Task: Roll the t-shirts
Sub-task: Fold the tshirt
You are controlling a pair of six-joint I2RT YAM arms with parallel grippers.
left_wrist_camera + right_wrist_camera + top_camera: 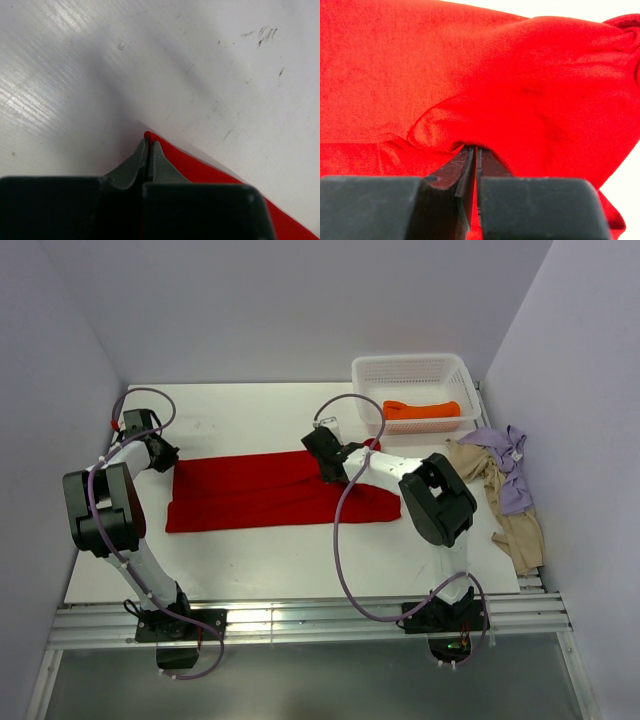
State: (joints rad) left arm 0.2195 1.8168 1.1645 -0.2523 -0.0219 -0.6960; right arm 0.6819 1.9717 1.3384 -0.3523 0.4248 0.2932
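Red cloth filled the middle of the white tabletop (270,560): the red t-shirt (270,490) lay stretched flat as a long band between the two grippers, smooth over most of its length and rumpled at the end by the right gripper (327,468). From that gripper's own camera the right gripper (475,150) was clenched on a fold of the red t-shirt (530,90), the soft fabric humped up over its tips and creased to either side. At the opposite end, the left gripper (163,454) sat at the shirt's corner. Up close the left gripper (149,144) had its jaws pressed together right on the pointed corner of the red t-shirt (200,172); I could not tell whether any cloth was caught between them. Beyond the right gripper stood a white mesh basket (410,365) with an orange t-shirt (422,410) rolled inside. Further to that gripper's right, a beige t-shirt (515,520) and a lavender t-shirt (510,475) lay crumpled together.
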